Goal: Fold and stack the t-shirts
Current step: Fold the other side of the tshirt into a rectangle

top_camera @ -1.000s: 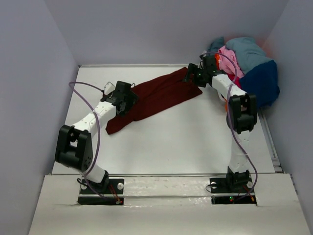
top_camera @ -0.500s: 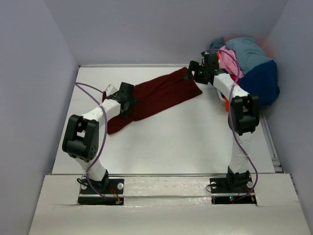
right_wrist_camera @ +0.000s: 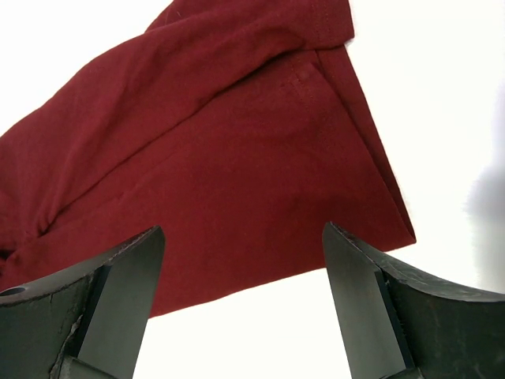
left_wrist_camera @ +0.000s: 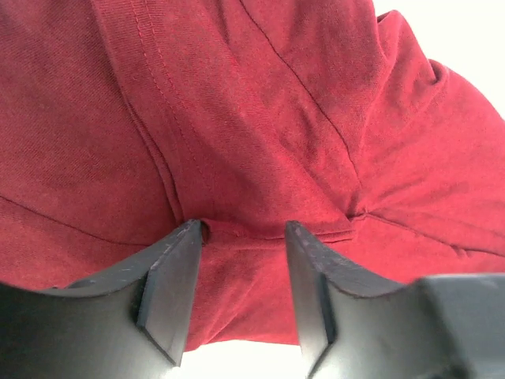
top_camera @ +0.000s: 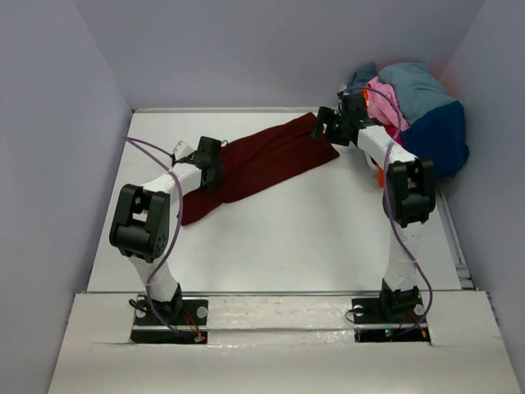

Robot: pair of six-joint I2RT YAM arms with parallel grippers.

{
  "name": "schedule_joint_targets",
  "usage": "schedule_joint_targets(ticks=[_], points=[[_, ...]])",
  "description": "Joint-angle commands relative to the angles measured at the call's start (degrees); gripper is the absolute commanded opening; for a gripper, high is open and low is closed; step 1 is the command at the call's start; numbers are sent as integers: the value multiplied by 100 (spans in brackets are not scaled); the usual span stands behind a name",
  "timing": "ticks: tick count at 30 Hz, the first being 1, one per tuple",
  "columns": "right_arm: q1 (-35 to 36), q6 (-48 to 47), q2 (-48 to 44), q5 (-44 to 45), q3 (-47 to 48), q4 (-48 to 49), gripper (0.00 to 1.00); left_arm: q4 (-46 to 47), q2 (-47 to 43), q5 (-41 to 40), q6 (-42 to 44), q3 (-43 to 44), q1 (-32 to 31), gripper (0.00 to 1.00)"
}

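The dark maroon t-shirt (top_camera: 262, 160) lies spread in a diagonal band on the table. It fills the left wrist view (left_wrist_camera: 237, 118) and shows in the right wrist view (right_wrist_camera: 221, 166). My left gripper (top_camera: 208, 158) is low over the shirt's left part. Its jaws are open and their tips press on the cloth at a seam (left_wrist_camera: 243, 229). My right gripper (top_camera: 325, 127) is open wide above the shirt's far right edge (right_wrist_camera: 243, 233) and holds nothing. Pink (top_camera: 387, 97), light teal-blue (top_camera: 414, 82) and navy (top_camera: 443, 135) shirts lie piled at the back right, with a bit of bright red (top_camera: 376, 174) beside them.
The white table (top_camera: 295, 238) is walled on the left, the back and the right. The shirt pile rests against the right wall, close behind the right arm. A purple cable (top_camera: 139, 148) loops off the left arm.
The left arm's elbow has swung in toward the table while its gripper stayed on the maroon shirt. The right gripper has shifted slightly back and right at the shirt's far edge.
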Motion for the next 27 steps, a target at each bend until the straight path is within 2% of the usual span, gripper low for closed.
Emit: schedule_joint_targets(ticks=[1,6,12,16,19,20,21,23,24,27], points=[[31,-70,-400,95,-70,322,86,117,-49,-189,96,139,25,51],[31,-61,-443,156,-131,383,84,109,-5,-127,79,183,78,6],[31,-52,-487,191,-166,401,83,100,39,-390,508,604,78,6],[31,-43,-479,139,-158,419,83,56,363,-829,1307,1498,130,6],[31,-43,-435,86,-131,410,83,-102,689,-936,1449,1852,279,6],[31,-60,-426,7,-114,410,84,-181,768,-953,1441,2036,280,10],[31,-130,-374,-63,-53,410,86,-251,873,-953,1389,2107,358,40],[31,-271,-277,-195,123,261,88,-453,918,-980,1336,2274,412,81],[31,-385,-233,-343,324,199,90,-471,866,-936,1370,2310,464,90],[31,-964,-75,-888,781,58,91,-594,577,-866,1449,2485,517,99]])
